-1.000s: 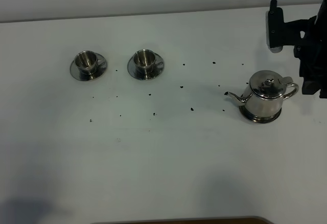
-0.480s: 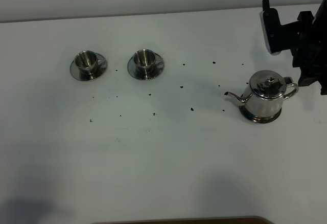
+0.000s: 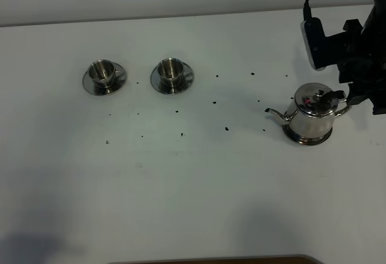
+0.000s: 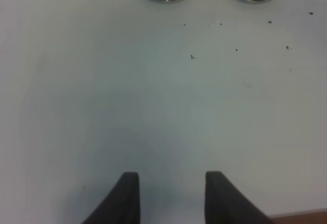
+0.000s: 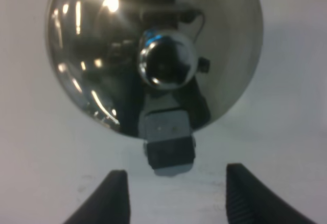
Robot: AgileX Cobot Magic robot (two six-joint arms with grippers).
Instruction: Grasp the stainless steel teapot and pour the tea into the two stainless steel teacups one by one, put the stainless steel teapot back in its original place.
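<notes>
**Right end effector spread over the teapot's handle, holding nothing**

The stainless steel teapot stands upright at the right of the high view on its round steel disc, lid shut and spout pointing left. The right end effector hangs over the pot's loop handle with its fingers wide apart, the handle lined up with the gap. The two stainless steel teacups sit on saucers at upper left, well apart from the pot. The left end effector is also spread, over the bare white surface, which is dotted with dark specks.
</notes>
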